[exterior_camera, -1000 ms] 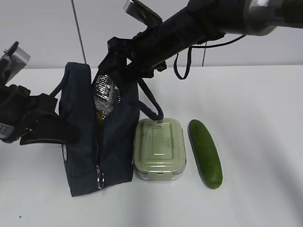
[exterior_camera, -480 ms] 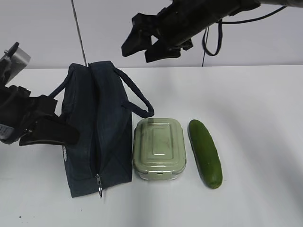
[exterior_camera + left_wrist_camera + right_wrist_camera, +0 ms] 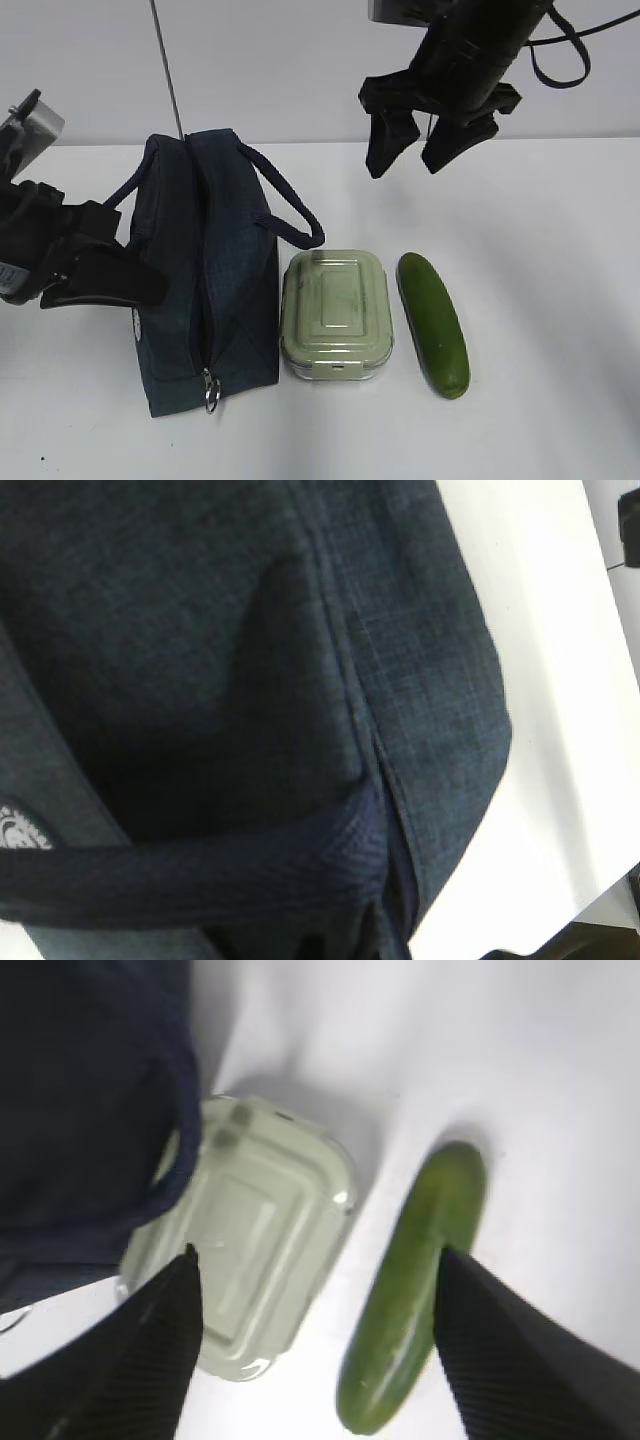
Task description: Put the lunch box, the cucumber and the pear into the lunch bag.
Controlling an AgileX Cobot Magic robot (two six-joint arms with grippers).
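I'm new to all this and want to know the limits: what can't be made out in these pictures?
- Pear: in no view; the bag looks closed on top, so its inside is hidden.
- Left gripper: exterior view, its tips are pressed against the bag; the left wrist view shows mostly fabric.
- Lunch box and cucumber: blurred in the right wrist view.
- Right gripper: arm cut off by the top edge.

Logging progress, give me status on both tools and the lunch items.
Right tool open, empty. Left tool shut at lunch bag. Lunch box, cucumber on table.

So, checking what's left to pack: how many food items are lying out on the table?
1: the cucumber, right of the lunch box. No pear shows; it may be hidden inside the lunch bag.
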